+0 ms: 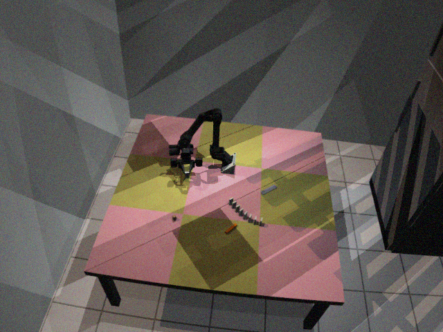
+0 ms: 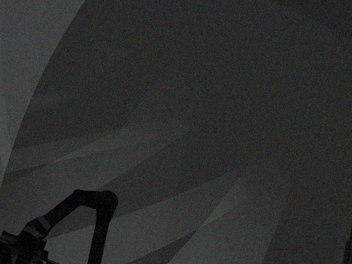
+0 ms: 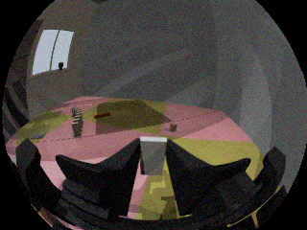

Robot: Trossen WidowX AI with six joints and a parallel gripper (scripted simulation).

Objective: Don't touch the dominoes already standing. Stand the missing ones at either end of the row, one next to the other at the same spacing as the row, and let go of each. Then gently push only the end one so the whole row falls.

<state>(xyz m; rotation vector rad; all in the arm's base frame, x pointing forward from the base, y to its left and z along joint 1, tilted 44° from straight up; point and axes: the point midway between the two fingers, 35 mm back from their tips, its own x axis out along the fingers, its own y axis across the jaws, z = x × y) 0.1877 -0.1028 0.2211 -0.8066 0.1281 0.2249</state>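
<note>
Tool point(image 3: 153, 156): gripping a pale domino point(image 3: 153, 153) upright between its fingers.
Row point(image 1: 246, 212): lying well right and nearer, running diagonally toward near-right across the tabletop point(image 1: 142, 246).

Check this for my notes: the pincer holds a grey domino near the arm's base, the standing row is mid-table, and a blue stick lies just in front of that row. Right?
One thing is wrong: the stick in front of the row of dominoes is orange, not blue, as the top view shows. The rest stands: the pincer is shut on a grey domino.
</note>
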